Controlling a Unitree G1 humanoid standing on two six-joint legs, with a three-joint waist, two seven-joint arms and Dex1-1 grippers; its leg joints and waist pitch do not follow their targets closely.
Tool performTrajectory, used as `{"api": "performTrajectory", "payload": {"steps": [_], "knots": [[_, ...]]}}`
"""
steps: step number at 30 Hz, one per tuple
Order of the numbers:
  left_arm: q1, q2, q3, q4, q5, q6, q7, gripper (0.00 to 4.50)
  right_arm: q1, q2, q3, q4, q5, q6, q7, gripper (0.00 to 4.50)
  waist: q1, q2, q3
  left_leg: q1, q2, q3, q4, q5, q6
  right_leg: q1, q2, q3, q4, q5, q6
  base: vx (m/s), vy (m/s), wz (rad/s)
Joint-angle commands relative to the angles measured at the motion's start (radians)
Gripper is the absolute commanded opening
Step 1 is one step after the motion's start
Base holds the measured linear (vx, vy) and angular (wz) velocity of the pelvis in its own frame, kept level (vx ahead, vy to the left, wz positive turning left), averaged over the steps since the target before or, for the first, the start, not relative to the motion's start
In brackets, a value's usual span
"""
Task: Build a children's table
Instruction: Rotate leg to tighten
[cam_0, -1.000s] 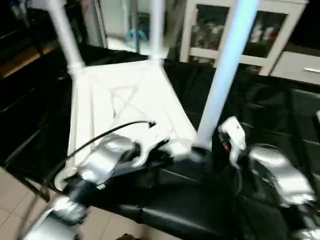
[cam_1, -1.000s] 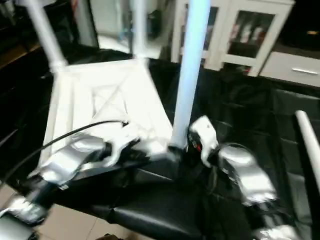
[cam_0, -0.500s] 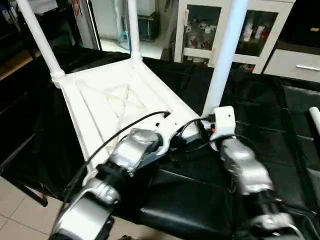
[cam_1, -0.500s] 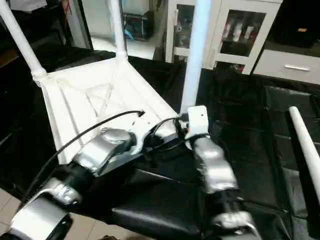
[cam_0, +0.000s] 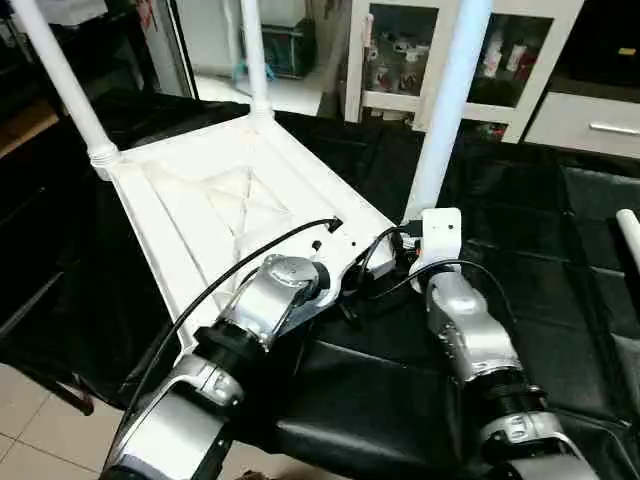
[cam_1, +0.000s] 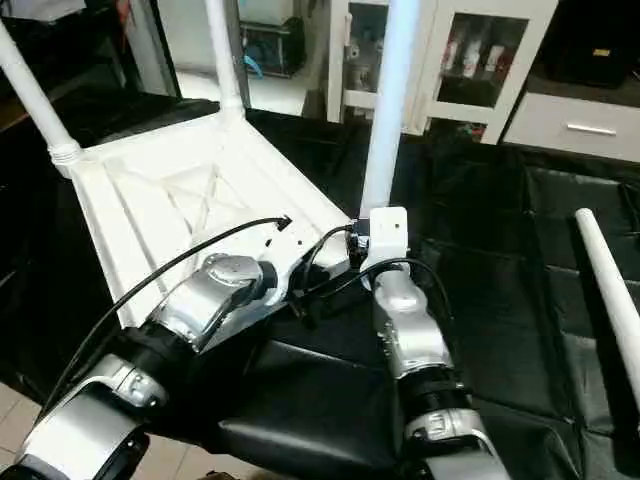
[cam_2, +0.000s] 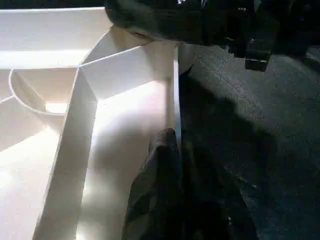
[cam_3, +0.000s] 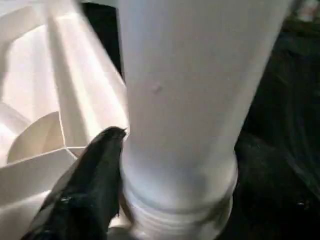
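At centre frame, the right gripper (cam_3: 150, 165) clasped an upright white leg (cam_0: 440, 120); the left gripper (cam_2: 175, 150) pinched the upturned tabletop's (cam_0: 215, 215) rim.

An indoor room set up as a robot test space, furnished like a home. A large work table draped in black cloth (cam_0: 560, 250) stands on a pale tiled floor (cam_0: 30, 440). Behind it is a white glass-door cabinet (cam_0: 395, 50) holding small items, beside a white drawer unit (cam_0: 590, 125).
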Motion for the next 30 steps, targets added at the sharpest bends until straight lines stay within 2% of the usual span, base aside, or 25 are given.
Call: {"api": "performTrajectory", "payload": {"steps": [1,2,3,4,5,7,8,10,12,14,19,20,25,26,29,30], "knots": [[0.013,0.026,-0.012,-0.038,0.013,0.002,-0.029,0.0,0.003,-0.021,-0.007,-0.03,0.007,0.002,0.039,3.6,0.007,-0.007,-0.074,0.013,0.095,-0.055,-0.076,-0.137,0.049,0.05,-0.118,0.067,-0.072,-0.105,-0.228,0.0,0.0,0.0],[0.047,0.059,-0.034,-0.1,0.006,0.015,-0.081,0.0,0.021,-0.067,0.007,-0.088,0.073,0.052,0.211,3.73,0.013,-0.006,-0.08,0.011,0.095,-0.055,-0.07,-0.103,0.072,0.054,-0.119,0.066,-0.064,-0.048,-0.236,0.0,0.0,0.0],[0.054,0.069,-0.042,-0.111,0.008,0.013,-0.093,0.0,0.027,-0.081,0.013,-0.105,0.088,0.065,0.255,3.83,0.015,-0.005,-0.078,0.008,0.096,-0.055,-0.069,-0.089,0.09,0.055,-0.116,0.065,-0.061,-0.019,-0.241,0.0,0.0,0.0],[0.062,0.082,-0.052,-0.125,0.011,0.01,-0.108,0.0,0.034,-0.098,0.022,-0.126,0.107,0.082,0.308,3.83,0.017,-0.003,-0.077,0.008,0.1,-0.055,-0.071,-0.074,0.109,0.05,-0.113,0.063,-0.059,0.003,-0.244,0.0,0.0,0.0],[0.079,0.115,-0.077,-0.149,0.023,0.0,-0.143,0.0,0.058,-0.157,0.061,-0.168,0.11,0.073,0.419,3.94,0.018,-0.003,-0.076,0.011,0.099,-0.054,-0.07,-0.087,0.112,0.047,-0.111,0.061,-0.06,-0.011,-0.248,0.0,0.0,0.0],[0.093,0.137,-0.091,-0.171,0.024,-0.004,-0.171,0.0,0.076,-0.2,0.09,-0.195,0.107,0.062,0.495,4.16,0.024,-0.004,-0.073,0.009,0.102,-0.055,-0.072,-0.109,0.107,0.049,-0.113,0.061,-0.064,-0.038,-0.24,0.0,0.0,0.0],[0.11,0.156,-0.097,-0.201,0.013,0.006,-0.204,0.0,0.099,-0.248,0.113,-0.226,0.113,0.057,0.577,4.16,0.026,-0.003,-0.071,0.014,0.102,-0.054,-0.074,-0.143,0.087,0.047,-0.114,0.062,-0.07,-0.097,-0.237,0.0,0.0,0.0],[0.124,0.174,-0.104,-0.225,0.005,-0.004,-0.241,0.0,0.117,-0.282,0.125,-0.252,0.123,0.058,0.635,4.26,0.03,-0.005,-0.067,0.015,0.103,-0.055,-0.076,-0.167,0.073,0.046,-0.117,0.065,-0.077,-0.152,-0.226,0.0,0.0,0.0],[0.153,0.239,-0.133,-0.293,-0.008,0.007,-0.335,0.0,0.161,-0.364,0.143,-0.315,0.148,0.081,0.774,4.26,0.032,-0.005,-0.065,0.016,0.105,-0.056,-0.079,-0.18,0.06,0.045,-0.115,0.065,-0.079,-0.185,-0.223,0.0,0.0,0.0],[0.159,0.257,-0.141,-0.311,-0.009,0.013,-0.357,0.0,0.174,-0.387,0.147,-0.332,0.155,0.09,0.809,4.26,0.034,-0.005,-0.063,0.019,0.105,-0.055,-0.082,-0.189,0.057,0.041,-0.112,0.066,-0.079,-0.199,-0.215,0.0,0.0,0.0],[0.18,0.311,-0.163,-0.379,-0.051,-0.001,-0.466,0.0,0.205,-0.432,0.139,-0.374,0.184,0.106,0.871,4.26,0.036,-0.004,-0.064,0.018,0.104,-0.057,-0.082,-0.195,0.049,0.04,-0.114,0.067,-0.079,-0.216,-0.217,0.0,0.0,0.0],[0.185,0.318,-0.163,-0.4,-0.066,0.009,-0.489,0.0,0.214,-0.438,0.135,-0.387,0.196,0.111,0.887,4.26,0.039,-0.002,-0.066,0.022,0.106,-0.056,-0.081,-0.192,0.044,0.038,-0.113,0.067,-0.079,-0.205,-0.219,0.0,0.0,0.0],[0.189,0.327,-0.167,-0.424,-0.065,0.019,-0.505,0.0,0.237,-0.458,0.14,-0.418,0.213,0.13,0.932,4.26,0.055,-0.001,-0.068,0.022,0.105,-0.054,-0.079,-0.163,0.051,0.038,-0.112,0.066,-0.074,-0.161,-0.224,0.0,0.0,0.0],[0.188,0.327,-0.167,-0.424,-0.064,0.019,-0.508,0.0,0.239,-0.458,0.14,-0.42,0.215,0.136,0.938,4.11,0.057,-0.002,-0.068,0.021,0.104,-0.054,-0.078,-0.165,0.05,0.039,-0.113,0.067,-0.076,-0.167,-0.223,0.0,0.0,0.0],[0.187,0.331,-0.17,-0.428,-0.065,0.024,-0.513,0.0,0.244,-0.461,0.141,-0.426,0.222,0.15,0.955,4.11,0.057,-0.001,-0.068,0.02,0.104,-0.056,-0.078,-0.169,0.046,0.04,-0.114,0.066,-0.077,-0.184,-0.216,0.0,0.0,0.0],[0.187,0.332,-0.169,-0.431,-0.065,0.026,-0.514,0.0,0.247,-0.462,0.141,-0.43,0.224,0.155,0.96,3.97,0.057,-0.001,-0.069,0.02,0.104,-0.057,-0.078,-0.168,0.045,0.041,-0.113,0.065,-0.075,-0.18,-0.216,0.0,0.0,0.0]]}}
